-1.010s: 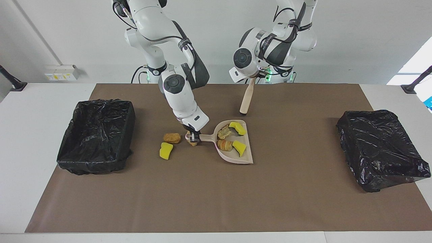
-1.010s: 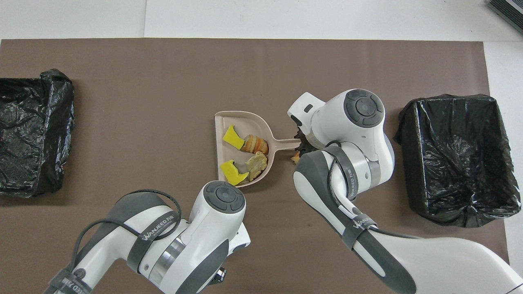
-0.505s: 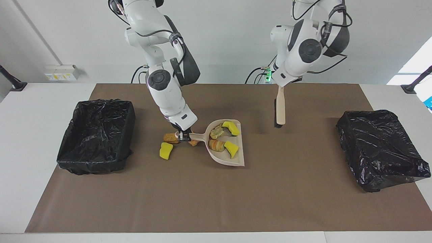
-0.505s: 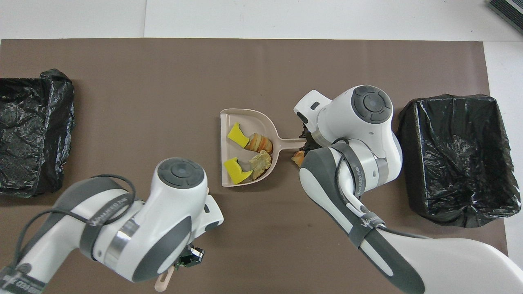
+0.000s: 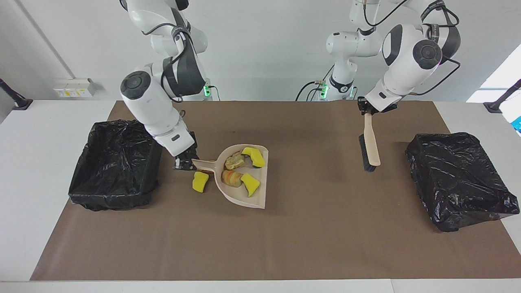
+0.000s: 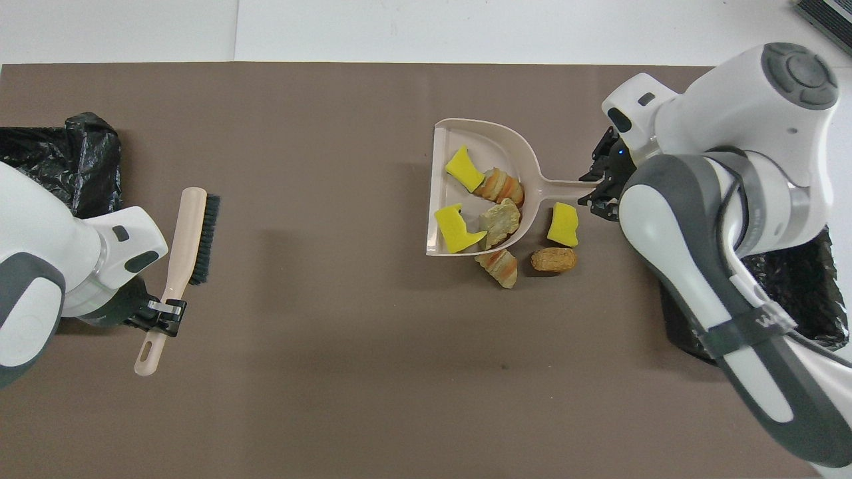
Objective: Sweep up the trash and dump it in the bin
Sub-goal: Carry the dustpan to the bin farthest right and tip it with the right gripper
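The right gripper (image 5: 182, 164) is clamping the beige plastic dustpan (image 5: 260, 199), raised, carrying four yellow-sponge and pastry scraps (image 5: 241, 171); three are lying on the mat (image 6: 526, 256). Keeping it level should help toward the black-lined bin (image 5: 116, 162). The left gripper (image 5: 363, 106) is gripping the beige brush (image 5: 369, 142).

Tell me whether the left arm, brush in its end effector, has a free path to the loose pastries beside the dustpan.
Probably yes. The left end effector holds the brush raised over bare mat, and nothing stands between it and the two pastries; the raised dustpan hangs beside them.
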Available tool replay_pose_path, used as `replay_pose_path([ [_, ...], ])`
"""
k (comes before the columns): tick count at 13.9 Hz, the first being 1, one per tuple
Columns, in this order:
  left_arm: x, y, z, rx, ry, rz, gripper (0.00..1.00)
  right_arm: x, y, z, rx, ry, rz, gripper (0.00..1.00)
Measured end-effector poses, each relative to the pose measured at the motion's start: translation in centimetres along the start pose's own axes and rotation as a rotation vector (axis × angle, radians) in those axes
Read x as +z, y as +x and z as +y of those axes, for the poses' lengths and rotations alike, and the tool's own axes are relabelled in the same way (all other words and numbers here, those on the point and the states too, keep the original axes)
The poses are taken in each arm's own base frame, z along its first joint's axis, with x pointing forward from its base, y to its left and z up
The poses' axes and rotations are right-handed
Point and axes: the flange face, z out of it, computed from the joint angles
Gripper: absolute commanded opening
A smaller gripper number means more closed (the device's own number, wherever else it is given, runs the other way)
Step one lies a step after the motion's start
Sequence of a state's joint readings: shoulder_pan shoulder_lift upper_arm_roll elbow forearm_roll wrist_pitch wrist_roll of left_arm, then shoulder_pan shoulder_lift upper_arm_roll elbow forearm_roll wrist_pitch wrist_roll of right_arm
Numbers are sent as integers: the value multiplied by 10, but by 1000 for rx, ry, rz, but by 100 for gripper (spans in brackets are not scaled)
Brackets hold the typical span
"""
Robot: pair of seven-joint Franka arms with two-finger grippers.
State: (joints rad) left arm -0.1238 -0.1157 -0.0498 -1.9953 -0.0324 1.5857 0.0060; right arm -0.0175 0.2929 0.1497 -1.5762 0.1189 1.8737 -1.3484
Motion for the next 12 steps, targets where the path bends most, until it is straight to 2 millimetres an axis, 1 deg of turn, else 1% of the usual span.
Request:
replay_pose_path([
  [1, 1, 2, 9, -15, 1, 3, 0, -8, -20, 5, 6, -8, 1, 0],
  [2, 3, 2, 24, -31, 0, 2, 0, -15, -39, 9, 16, -15, 2, 0],
  [3, 4, 1, 47, -45, -7, 1, 0, -22, -57, 11, 23, -14, 0, 0],
  [6, 8, -8, 123, -100, -35, 12, 0, -44, -109, 11, 20, 0, -21, 0],
  [8, 18, -15, 175, -147, -56, 51, 0, -61, -148, 7, 12, 9, -51, 0],
  [9, 31, -20, 202, -159, -53, 64, 0, -69, -170, 5, 5, 6, -70, 0],
  [10, 49, -26, 226, -159, -43, 63, 0, -76, -195, 2, -2, 1, -92, 0],
  [12, 99, -35, 267, -149, -15, 43, 0, -87, -250, -4, -32, 2, -144, 0],
])
